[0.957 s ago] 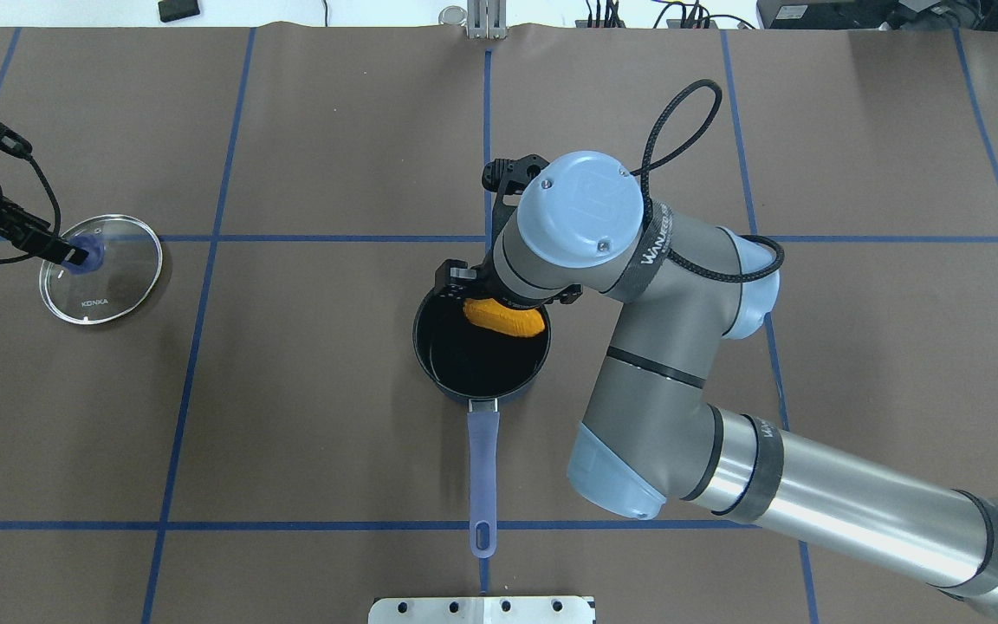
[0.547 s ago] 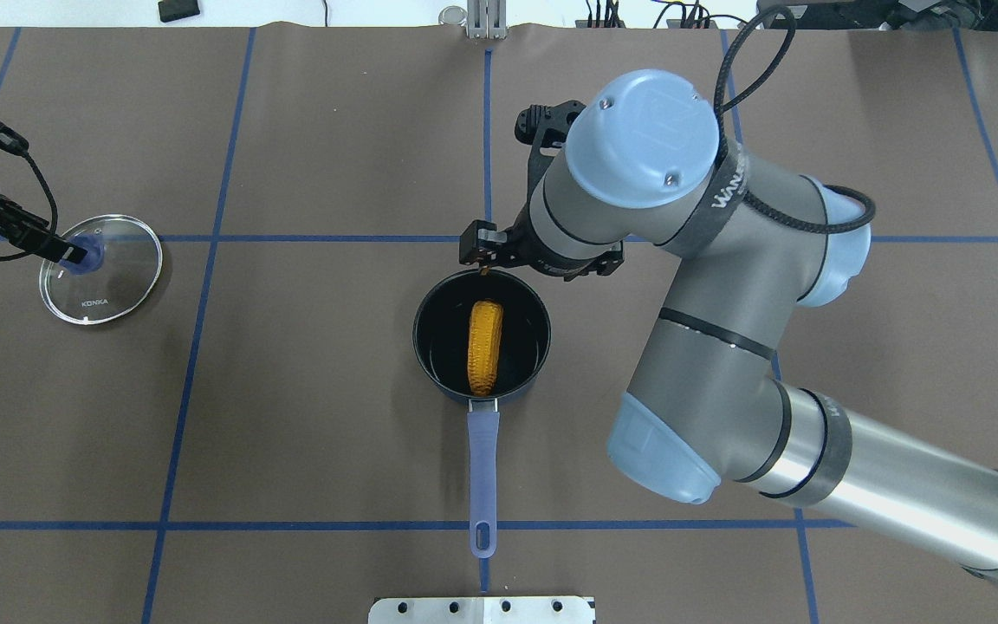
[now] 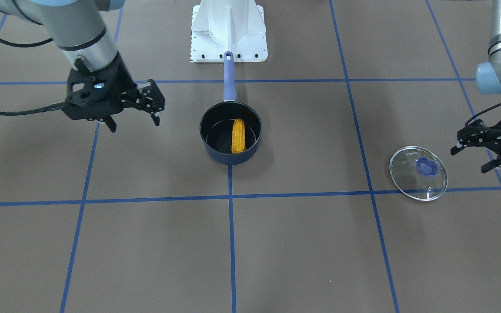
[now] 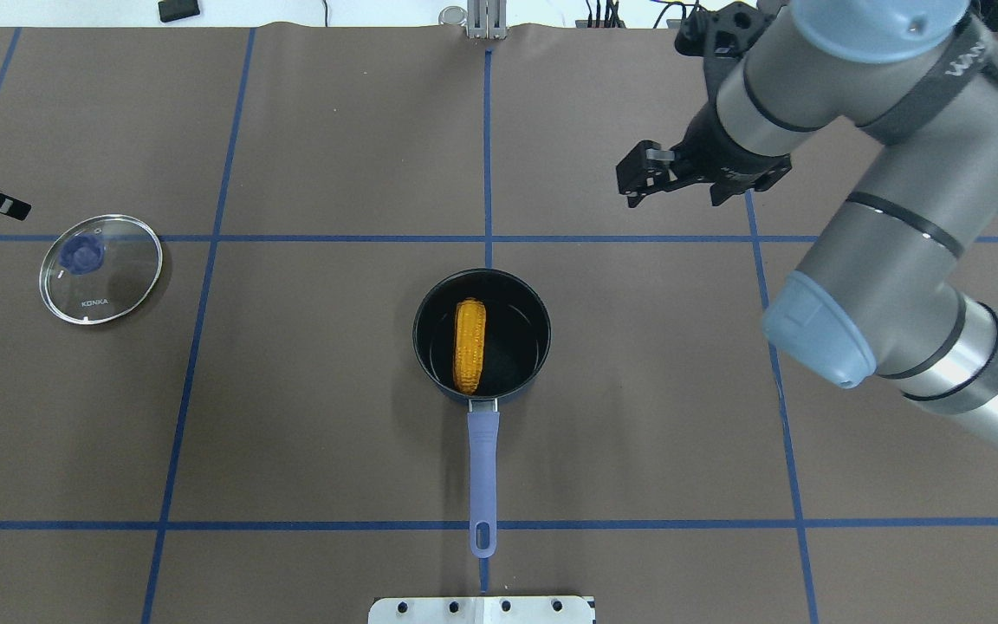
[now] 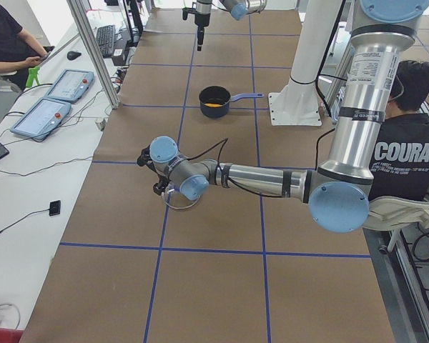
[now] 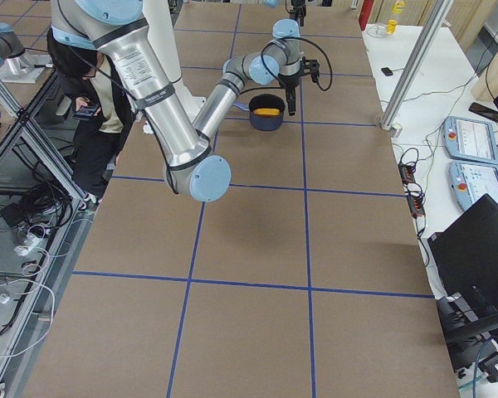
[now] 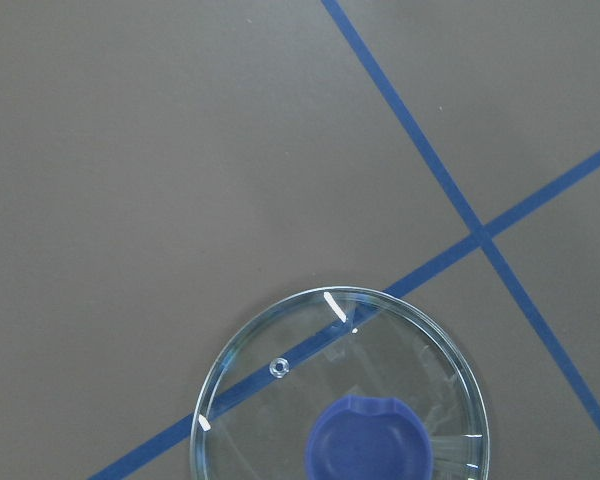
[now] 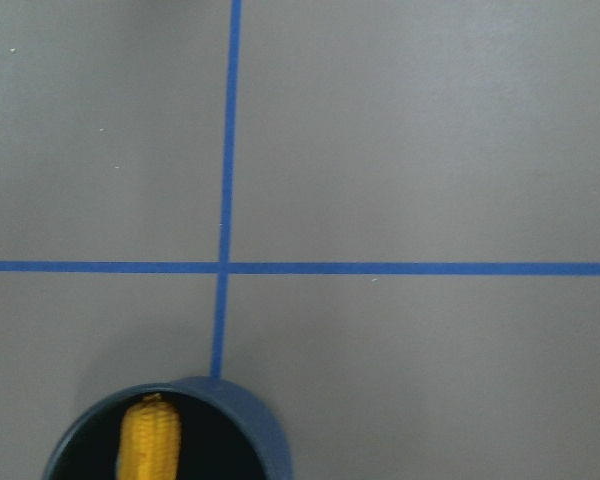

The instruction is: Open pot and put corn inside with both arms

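The navy pot (image 4: 545, 334) stands open at mid-table, its handle (image 4: 482, 451) pointing toward the robot base. The yellow corn (image 4: 469, 345) lies inside it, also seen in the front view (image 3: 238, 135) and the right wrist view (image 8: 148, 440). My right gripper (image 3: 134, 125) is open and empty, raised off to the far right of the pot (image 3: 228, 157); it also shows overhead (image 4: 674, 201). The glass lid (image 4: 105, 286) lies flat at the left. My left gripper (image 3: 470, 161) is open beside the lid (image 3: 424, 182), apart from its knob (image 3: 425, 166).
The white base mount (image 4: 482, 609) sits just behind the handle's end. Blue tape lines cross the brown table cover. Operators sit at the sides of the table in the side views, and two teach pendants (image 5: 53, 100) lie on a side table.
The corn dropped from my right gripper into the pot. The right arm then rose and swung away to the far right. My left gripper let go of the lid knob and drew back left.
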Action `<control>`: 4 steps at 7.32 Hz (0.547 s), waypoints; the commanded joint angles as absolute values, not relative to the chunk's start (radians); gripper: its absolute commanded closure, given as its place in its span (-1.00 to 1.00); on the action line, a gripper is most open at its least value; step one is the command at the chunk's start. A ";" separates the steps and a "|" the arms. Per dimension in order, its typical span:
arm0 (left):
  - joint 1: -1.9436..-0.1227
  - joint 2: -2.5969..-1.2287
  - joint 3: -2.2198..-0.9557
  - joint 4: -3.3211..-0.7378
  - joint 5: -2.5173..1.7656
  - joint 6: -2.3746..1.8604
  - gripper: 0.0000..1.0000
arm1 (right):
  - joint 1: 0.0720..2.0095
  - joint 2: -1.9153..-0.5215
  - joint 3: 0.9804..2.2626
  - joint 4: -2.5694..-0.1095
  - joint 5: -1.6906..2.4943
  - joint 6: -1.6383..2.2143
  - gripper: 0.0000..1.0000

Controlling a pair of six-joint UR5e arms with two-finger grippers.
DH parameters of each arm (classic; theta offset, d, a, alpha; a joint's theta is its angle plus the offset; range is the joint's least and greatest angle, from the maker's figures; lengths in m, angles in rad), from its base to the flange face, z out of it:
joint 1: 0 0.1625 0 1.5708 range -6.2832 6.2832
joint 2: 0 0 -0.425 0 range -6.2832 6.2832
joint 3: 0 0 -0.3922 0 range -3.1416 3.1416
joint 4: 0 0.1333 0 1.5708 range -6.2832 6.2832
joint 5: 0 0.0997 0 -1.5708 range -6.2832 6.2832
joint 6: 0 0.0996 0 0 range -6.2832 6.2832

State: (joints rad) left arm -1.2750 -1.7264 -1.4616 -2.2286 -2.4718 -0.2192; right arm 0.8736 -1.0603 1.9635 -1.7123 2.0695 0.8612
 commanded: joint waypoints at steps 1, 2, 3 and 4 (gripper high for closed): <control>-1.363 -1.724 -1.453 -2.226 -2.525 -0.218 -0.93 | 1.068 -1.228 1.970 -1.718 2.185 0.525 -1.00; -1.386 -1.723 -1.447 -2.215 -2.528 -0.183 -0.94 | 1.159 -1.288 1.939 -1.710 2.236 0.418 -1.00; -1.420 -1.723 -1.434 -2.156 -2.543 -0.091 -0.94 | 1.239 -1.354 1.910 -1.709 2.252 0.249 -1.00; -1.461 -1.724 -1.439 -2.090 -2.555 -0.036 -0.94 | 1.314 -1.377 1.875 -1.710 2.269 0.177 -1.00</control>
State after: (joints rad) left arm -1.4149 -1.7234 -1.4405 -2.1599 -2.5398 -0.1115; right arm 1.2117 -1.3256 1.9162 -1.7105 2.2411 0.3120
